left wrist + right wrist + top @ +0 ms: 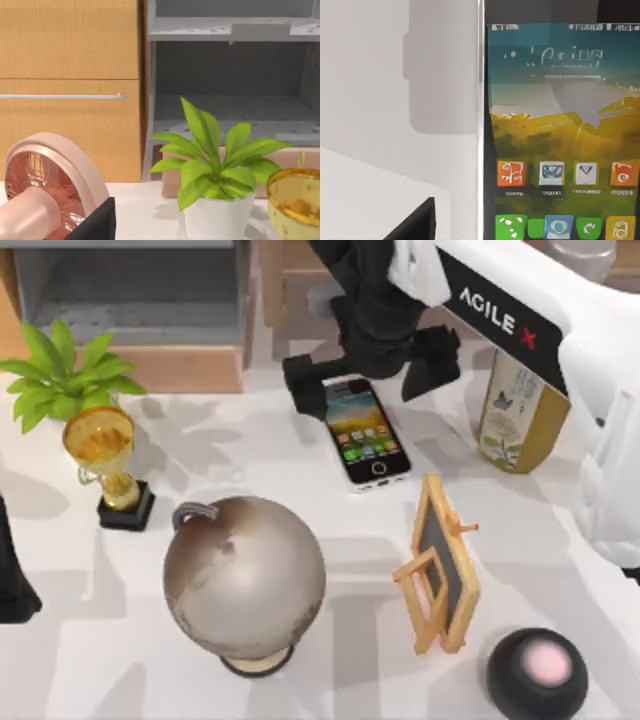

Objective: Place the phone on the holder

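1. We are working from the top view, with twelve o'clock at the far edge of the table (300,455).
2. The phone (366,432) is lying flat and face up near the middle of the table, toward twelve o'clock, its screen lit with coloured icons and its home button at the end nearer us.
3. We are holding our right tool (372,375) over the far end of the phone; its two dark fingers (301,377) are standing apart, one at nine o'clock of the phone's top and one at three o'clock, not closed on it.
4. In the right wrist view the phone (560,135) is showing close up on the white table, with a grey shadow beside it.
5. The wooden holder (441,568), a small easel with a dark board, is standing at about five o'clock of the phone, apart from it.
6. A globe (245,577) is sitting at seven o'clock of the phone, a trophy (104,455) at nine o'clock, and a plant (62,373) behind the trophy.
7. A carton (520,412) is standing at three o'clock of the phone and a dark round speaker (537,673) at five o'clock of the holder.
8. Our left arm is parking at the left edge; we cannot tell the state of its tool.
9. The left wrist view is showing the plant (215,165), a pink fan (50,187) and the trophy cup (295,202).
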